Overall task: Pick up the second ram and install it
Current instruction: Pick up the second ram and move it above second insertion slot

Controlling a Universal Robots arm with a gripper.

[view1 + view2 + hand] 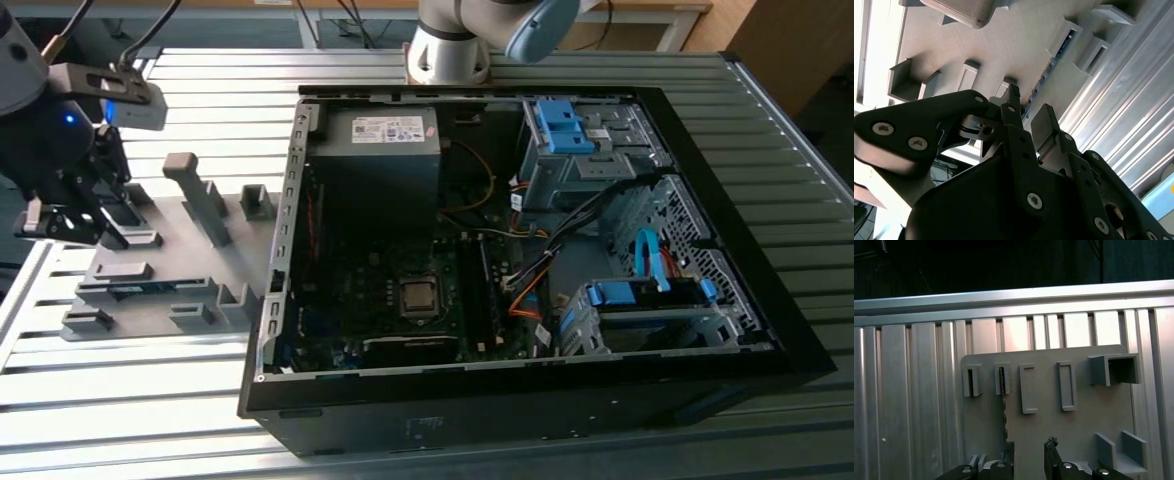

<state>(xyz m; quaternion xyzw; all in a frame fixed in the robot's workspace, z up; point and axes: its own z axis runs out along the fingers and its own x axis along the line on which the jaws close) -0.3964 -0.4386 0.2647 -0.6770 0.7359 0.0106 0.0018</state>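
The second ram is a slim blue-green strip standing on edge in a slot of the grey fixture plate, at the exterior view's left beside the computer case. In both wrist views it shows edge-on as a thin dark line. My gripper hovers above the plate's far-left part, a short way above the strip and apart from it. Its two dark fingers stand open with nothing between them; one fingertip lines up roughly with the strip's edge.
The open black computer case lies to the right of the fixture, with motherboard, power supply and blue drive cages inside. Grey posts and blocks rise from the plate. The ribbed metal table surrounds everything.
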